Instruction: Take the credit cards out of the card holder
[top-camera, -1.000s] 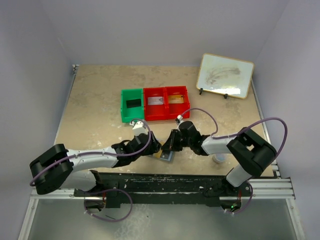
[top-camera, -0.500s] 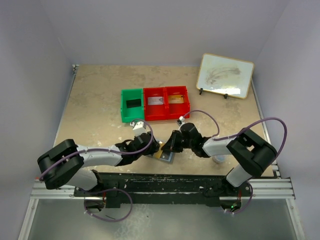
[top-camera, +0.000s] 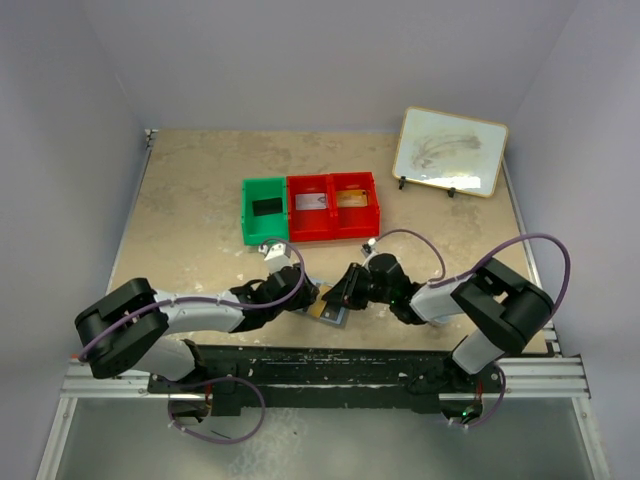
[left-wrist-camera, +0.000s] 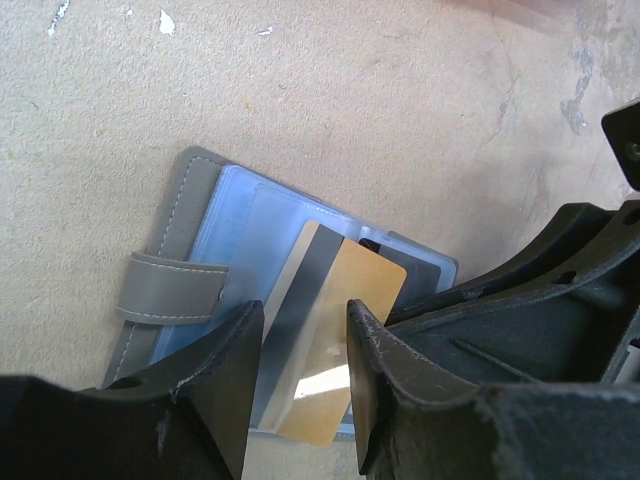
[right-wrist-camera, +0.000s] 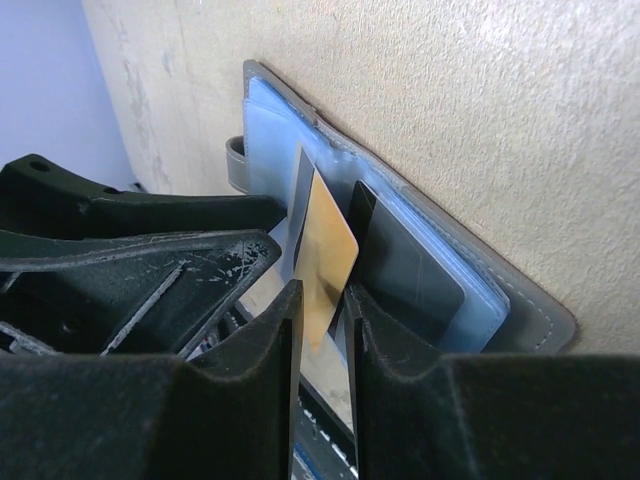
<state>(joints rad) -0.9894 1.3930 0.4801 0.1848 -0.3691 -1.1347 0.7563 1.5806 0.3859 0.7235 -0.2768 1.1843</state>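
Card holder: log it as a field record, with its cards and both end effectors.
card holder: grey, lying open, clear sleeves facing up
gold card: dark stripe, partly out of its sleeve, tilted up
dark card: seated in a sleeve
right end effector: opening, gold card loose between its fingers
left end effector: fingers apart, straddling the gold card

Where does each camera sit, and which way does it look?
Top external: above and behind the arms, looking down on the table; left arm and right arm show, meeting over the card holder.
Left wrist: on the left arm, looking down at the gold card; left fingers show.
Right wrist: on the right arm, looking low across the table; right fingers straddle the gold card.
Shared by both wrist views: gold card, card holder.
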